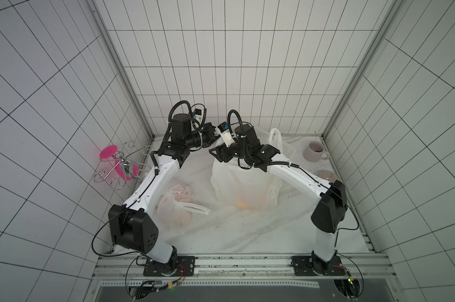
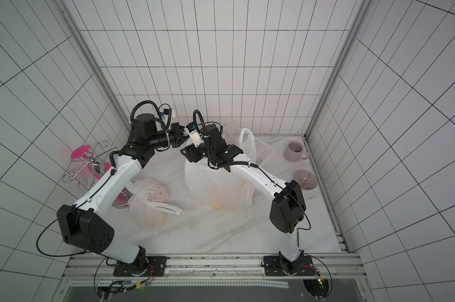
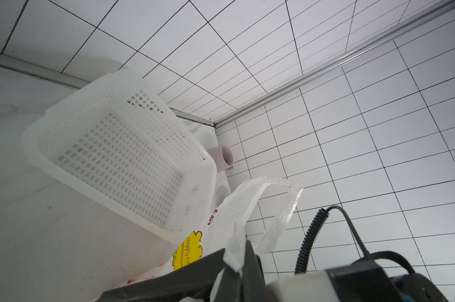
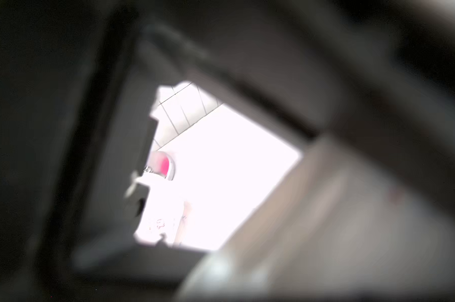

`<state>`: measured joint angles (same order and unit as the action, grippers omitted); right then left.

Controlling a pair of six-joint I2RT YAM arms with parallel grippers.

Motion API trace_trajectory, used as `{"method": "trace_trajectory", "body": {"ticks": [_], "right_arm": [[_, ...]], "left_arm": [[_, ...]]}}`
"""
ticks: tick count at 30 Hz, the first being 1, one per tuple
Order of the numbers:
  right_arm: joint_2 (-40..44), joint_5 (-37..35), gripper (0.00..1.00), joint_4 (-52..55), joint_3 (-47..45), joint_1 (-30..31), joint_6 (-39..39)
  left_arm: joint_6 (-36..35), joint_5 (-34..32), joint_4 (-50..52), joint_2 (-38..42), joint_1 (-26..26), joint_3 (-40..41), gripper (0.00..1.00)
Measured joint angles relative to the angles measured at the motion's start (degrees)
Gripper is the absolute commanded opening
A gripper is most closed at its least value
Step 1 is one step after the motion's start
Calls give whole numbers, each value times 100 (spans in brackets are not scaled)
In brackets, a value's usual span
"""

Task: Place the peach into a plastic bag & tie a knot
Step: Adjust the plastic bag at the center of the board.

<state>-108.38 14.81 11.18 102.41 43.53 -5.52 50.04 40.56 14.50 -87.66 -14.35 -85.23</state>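
Above the middle of the tabletop (image 1: 221, 235), both arms meet over the mouth of the standing plastic bag (image 1: 242, 180). The peach (image 1: 243, 204) lies at the bottom of that bag, an orange blur through the film, so the loading looks done and the knot is not yet tied. The left gripper (image 3: 237, 261) is clenched on a twisted strip of the bag's handle, which the left wrist view shows squeezed between its jaws. The right gripper (image 1: 218, 154) sits just beside it at the bag's upper edge. Its wrist view is blurred, so I cannot tell whether it grips film or hangs loose. The other handle loop (image 1: 276, 138) stands free, near the white basket (image 1: 289, 149).

As I judge the risks, the thin film could slide out of the left pinch if the arms pull apart hard, and the bag would slump. With the grippers so close, a crossing move may knock them together. A sideways tug could drag the light bag into the basket. A second, printed bag (image 1: 179, 206) lies by the left arm and could be snagged.
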Motion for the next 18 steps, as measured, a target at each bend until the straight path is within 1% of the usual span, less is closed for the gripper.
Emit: {"method": "trace_trajectory", "body": {"ticks": [1,3,5,6,8,11,13,15,18], "right_arm": [[26,-39,21,-109,-74,-4,-4],[107,-42,7,-267,-236,-48,-11],[164,52,3,-319,-332,-118,-44],[192,127,3,-337,-378,-162,-70],[240,361,3,-387,-483,-273,-160],[280,811,3,-411,-638,-509,-337],[280,1128,3,-404,-680,-669,-472],[308,1517,3,-404,-684,-846,-658],[468,2070,4,-450,-730,-1043,-1014]], "left_arm": [[-2,0,-22,28,13,48,23],[61,39,-116,94,63,201,36],[181,146,-446,166,181,413,46],[280,247,-728,208,269,538,51],[463,442,-1368,304,472,802,59],[540,673,-2216,494,743,1132,65],[365,756,-2695,691,804,1414,71],[33,815,-3222,957,765,1899,80],[-481,848,-3746,1163,588,2618,93]]}}
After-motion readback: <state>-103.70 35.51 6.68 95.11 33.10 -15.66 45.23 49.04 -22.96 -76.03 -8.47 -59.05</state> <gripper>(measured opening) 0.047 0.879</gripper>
